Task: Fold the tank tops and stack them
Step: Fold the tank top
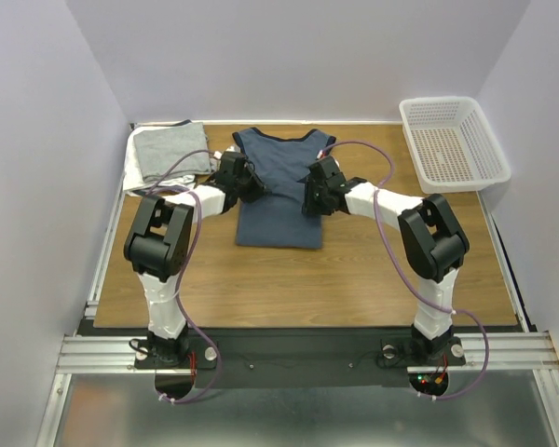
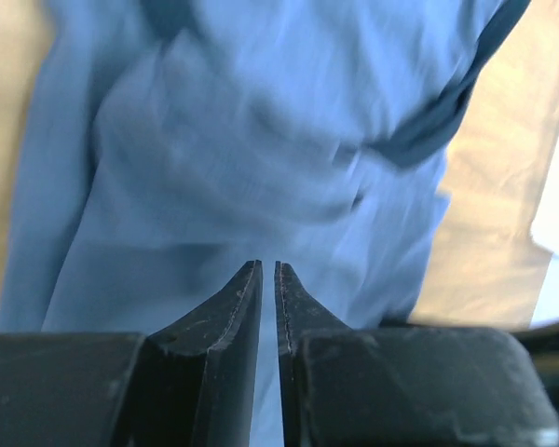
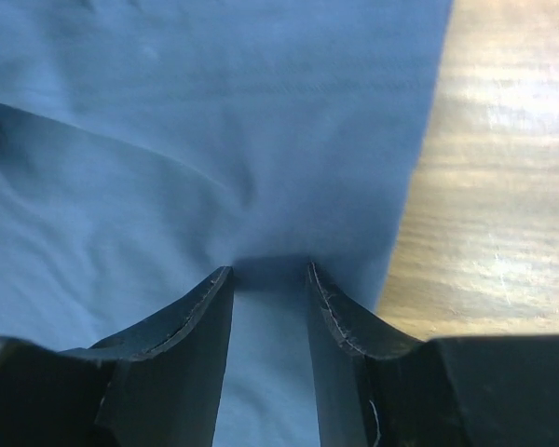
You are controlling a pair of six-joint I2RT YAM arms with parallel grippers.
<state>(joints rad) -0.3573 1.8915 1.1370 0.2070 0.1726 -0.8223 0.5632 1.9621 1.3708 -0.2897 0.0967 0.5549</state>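
Note:
A slate-blue tank top [image 1: 278, 209] with navy trim lies flat in the middle of the wooden table [image 1: 354, 270], neck towards the back. My left gripper [image 1: 252, 183] sits on its left side near the armhole. In the left wrist view that gripper [image 2: 267, 268] has its jaws nearly together, with only a thin strip of blue cloth [image 2: 261, 140] between them. My right gripper [image 1: 309, 197] presses on the shirt's right side. In the right wrist view its jaws [image 3: 268, 270] stand apart, and the blue cloth [image 3: 168, 140] lies in shadow beneath the tips. Folded grey and white tank tops [image 1: 168, 154] lie at the back left.
A white perforated basket [image 1: 452, 144] stands at the back right corner. Bare wood [image 3: 503, 186] shows just right of the shirt's edge. White walls close in the table on three sides.

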